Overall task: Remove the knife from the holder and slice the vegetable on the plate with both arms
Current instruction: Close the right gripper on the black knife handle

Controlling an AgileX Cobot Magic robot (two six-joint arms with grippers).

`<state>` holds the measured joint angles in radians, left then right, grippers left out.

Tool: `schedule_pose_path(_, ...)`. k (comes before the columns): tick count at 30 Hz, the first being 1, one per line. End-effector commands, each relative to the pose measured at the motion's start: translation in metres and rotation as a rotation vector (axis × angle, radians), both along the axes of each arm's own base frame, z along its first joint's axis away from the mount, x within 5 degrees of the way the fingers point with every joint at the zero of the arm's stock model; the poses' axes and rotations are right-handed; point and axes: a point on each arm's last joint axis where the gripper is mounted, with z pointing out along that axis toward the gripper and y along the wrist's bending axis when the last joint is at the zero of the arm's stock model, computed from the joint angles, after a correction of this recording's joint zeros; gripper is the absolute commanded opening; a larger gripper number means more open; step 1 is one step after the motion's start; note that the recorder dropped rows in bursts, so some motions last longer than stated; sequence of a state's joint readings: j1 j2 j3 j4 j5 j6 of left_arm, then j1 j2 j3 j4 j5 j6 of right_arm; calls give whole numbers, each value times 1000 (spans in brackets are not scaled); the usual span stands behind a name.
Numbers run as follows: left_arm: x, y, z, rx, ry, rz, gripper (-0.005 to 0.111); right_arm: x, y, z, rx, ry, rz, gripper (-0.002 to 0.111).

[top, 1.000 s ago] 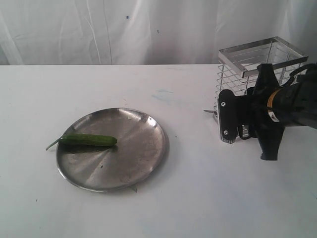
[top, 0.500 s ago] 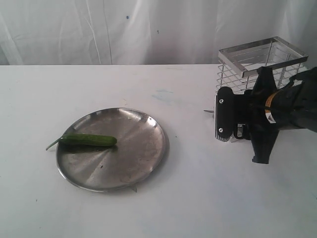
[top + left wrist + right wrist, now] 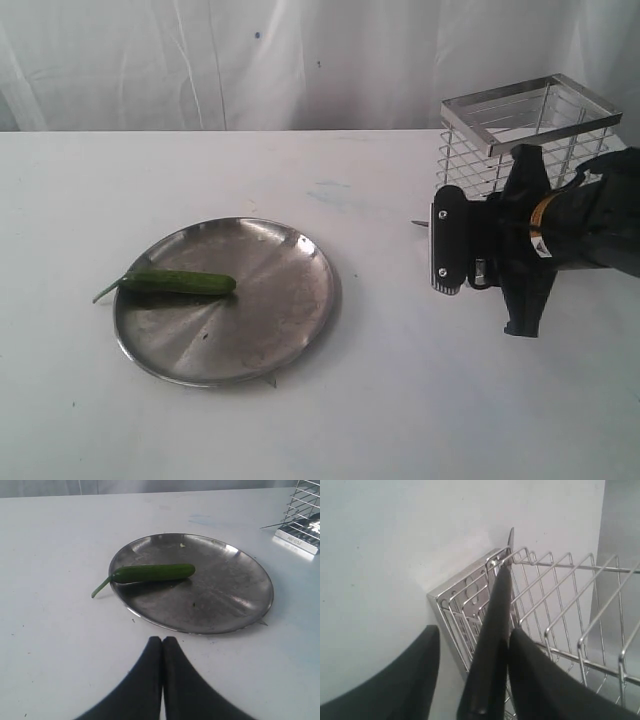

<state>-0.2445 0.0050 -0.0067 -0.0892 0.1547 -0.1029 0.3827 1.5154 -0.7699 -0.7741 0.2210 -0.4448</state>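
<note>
The vegetable [image 3: 178, 283] lies on the left part of the plate [image 3: 290, 310], its stem over the rim. The holder [image 3: 525, 125] stands at the back right. The knife's tip [image 3: 419, 223] pokes out through the holder's low wires on the plate side. In the right wrist view the knife's black handle [image 3: 492, 645] runs between the fingers of my right gripper [image 3: 475, 631], which is open: one finger touches the handle and the other stands apart. My left gripper [image 3: 162, 641] is shut and empty, hovering near the plate [image 3: 240, 610] and the vegetable [image 3: 152, 573].
A white cloth backdrop hangs behind the white table [image 3: 330, 420]. My right arm [image 3: 580, 225] covers the holder's front lower part. The holder's corner [image 3: 302, 517] shows at the edge of the left wrist view.
My right arm has shifted a little to the left and downward against the holder. The plate, the vegetable and the knife tip have not moved.
</note>
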Motion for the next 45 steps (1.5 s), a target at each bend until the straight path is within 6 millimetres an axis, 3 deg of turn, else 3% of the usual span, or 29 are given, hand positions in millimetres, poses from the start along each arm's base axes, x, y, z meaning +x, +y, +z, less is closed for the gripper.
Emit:
schedule_pose_path(1,0,0,-2,-6,7,1,5,1,-1,-6,-21,16,7,40)
schedule_pose_path(15,0,0,-2,-6,7,1,5,3,-2,-7,-78,-3,54,40)
schedule_pose_path(29,0,0,-2,-6,7,1,5,13,-1,-7,-107,1,38,24)
schedule_pose_path(35,0,0,-2,-6,7,1,5,14,0,-6,-107,-1,38,22)
schedule_pose_path(45,0,0,-2,-6,7,1,5,9,-3,11,-82,-43,14,0)
